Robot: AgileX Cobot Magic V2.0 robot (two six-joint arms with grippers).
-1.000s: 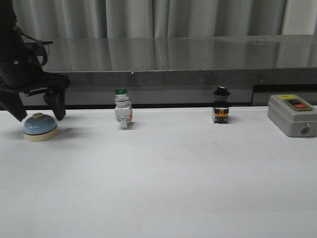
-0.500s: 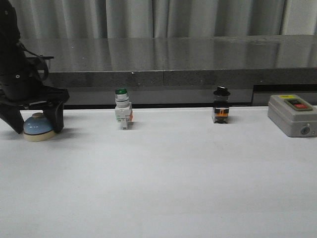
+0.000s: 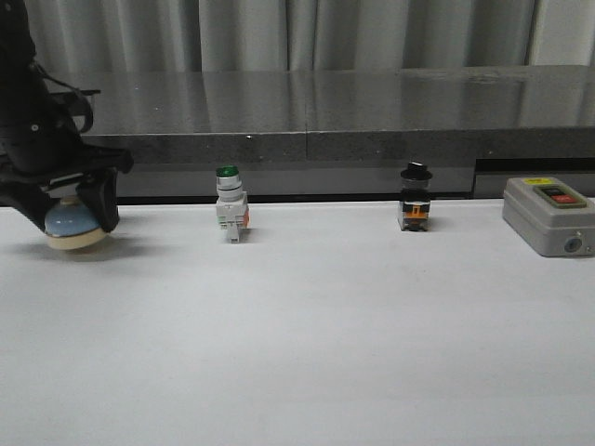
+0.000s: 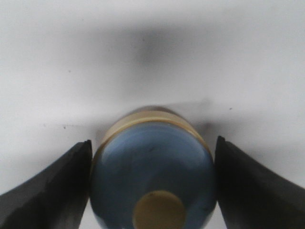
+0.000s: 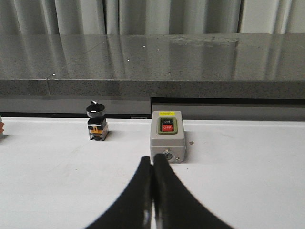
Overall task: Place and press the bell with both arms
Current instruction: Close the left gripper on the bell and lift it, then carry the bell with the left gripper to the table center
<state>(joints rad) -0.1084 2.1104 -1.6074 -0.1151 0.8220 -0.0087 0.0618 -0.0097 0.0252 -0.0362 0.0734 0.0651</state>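
Note:
The light-blue domed bell [image 3: 69,226] with its cream base hangs just above the white table at the far left, a shadow beneath it. My left gripper [image 3: 71,221] is shut on it, one dark finger against each side of the dome. In the left wrist view the bell [image 4: 152,164] fills the space between the fingers [image 4: 52,186], its cream button facing the camera. My right gripper [image 5: 152,161] is shut with nothing in it, high over the table, pointing towards the grey box [image 5: 167,136]. The right arm is out of the front view.
A green-capped white push-button switch [image 3: 230,216] stands left of the middle. A black-knobbed switch [image 3: 415,210] stands right of the middle. The grey box [image 3: 548,216] with a red button sits at the far right. A dark stone ledge [image 3: 325,121] runs along the back.
My left gripper came down around the bell, shut on its sides and raised it a little off the table. The other objects have not moved.

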